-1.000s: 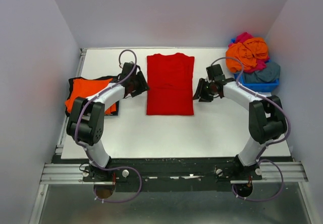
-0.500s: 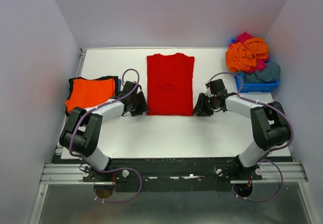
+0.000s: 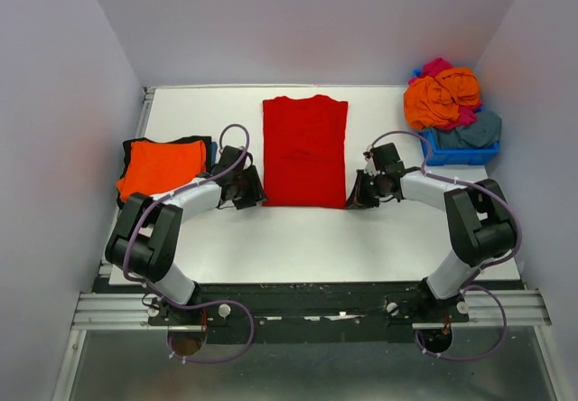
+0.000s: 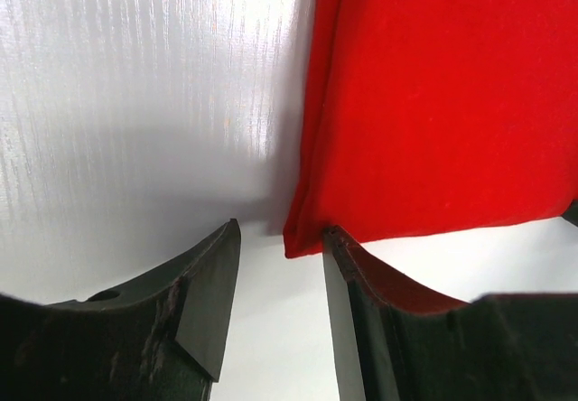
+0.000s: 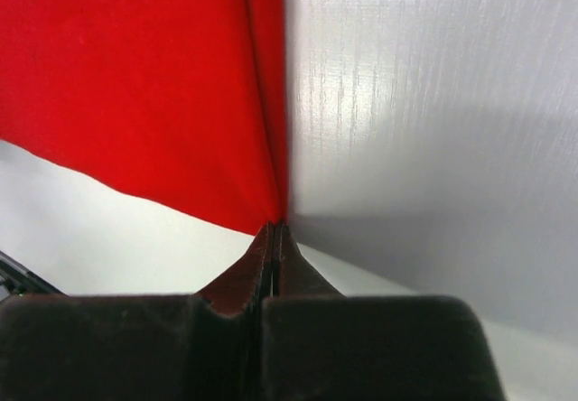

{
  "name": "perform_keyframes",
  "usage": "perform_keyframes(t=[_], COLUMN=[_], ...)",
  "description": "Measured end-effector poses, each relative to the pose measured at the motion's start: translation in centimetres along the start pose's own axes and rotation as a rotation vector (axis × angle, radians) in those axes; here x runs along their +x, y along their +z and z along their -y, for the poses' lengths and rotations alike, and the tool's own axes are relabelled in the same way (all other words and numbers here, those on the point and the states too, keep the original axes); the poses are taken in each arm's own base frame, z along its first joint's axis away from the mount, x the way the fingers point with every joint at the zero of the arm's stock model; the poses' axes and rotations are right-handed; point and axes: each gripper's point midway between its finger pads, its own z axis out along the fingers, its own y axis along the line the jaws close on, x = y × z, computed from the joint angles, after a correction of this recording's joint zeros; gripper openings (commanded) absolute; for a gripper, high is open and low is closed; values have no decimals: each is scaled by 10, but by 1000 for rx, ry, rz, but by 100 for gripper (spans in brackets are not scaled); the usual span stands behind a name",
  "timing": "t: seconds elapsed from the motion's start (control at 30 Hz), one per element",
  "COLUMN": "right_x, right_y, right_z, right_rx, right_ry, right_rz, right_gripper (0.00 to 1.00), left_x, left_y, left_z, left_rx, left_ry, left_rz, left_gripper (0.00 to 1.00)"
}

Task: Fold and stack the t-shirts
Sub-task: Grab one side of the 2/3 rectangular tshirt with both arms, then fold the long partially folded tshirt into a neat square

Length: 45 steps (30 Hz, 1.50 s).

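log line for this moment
left tool: open at red shirt near corner | right tool: shut on other near corner

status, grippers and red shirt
Left gripper open at near left corner of red t-shirt. Right gripper shut on its near right corner. Shirt flat, sides folded in. Nothing in the way.

My left arm (image 3: 181, 200) and right arm (image 3: 433, 189) stretch forward and low, wrists angled toward each other. My left jaws stand apart. My right jaws are pressed together, pinching the red t-shirt (image 5: 135, 76) at its corner.
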Motion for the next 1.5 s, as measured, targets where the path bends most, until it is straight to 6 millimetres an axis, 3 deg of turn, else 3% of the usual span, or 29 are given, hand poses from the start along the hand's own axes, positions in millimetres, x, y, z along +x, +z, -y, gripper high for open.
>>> perform_keyframes(t=[0.33,0.5,0.67,0.77,0.97,1.3,1.4,1.5], right_x=[0,-1,-4,-6,-4,23,26,16], right_y=[0,-1,-7,-19,-56,-112,-127,-140], right_z=[-1,-2,-6,-13,-30,-45,-50,-56], right_rx=[-5,-7,-17,-33,-83,-141,-149,-134], right_ry=[1,-1,-8,-21,-59,-103,-111,-114], right_rz=[1,4,20,49,126,195,216,244], right_gripper=[1,1,1,1,1,1,1,1], left_x=[3,8,11,14,18,29,28,16], left_y=[1,7,7,-2,-34,-83,-95,-106], left_z=[7,12,15,15,27,34,41,52], left_rx=[37,72,100,113,158,206,225,238], left_ry=[0,-17,-33,-35,-1,20,24,30], left_rz=[-18,-47,-54,-39,-2,12,10,26], left_gripper=[31,0,0,0,0,0,0,0])
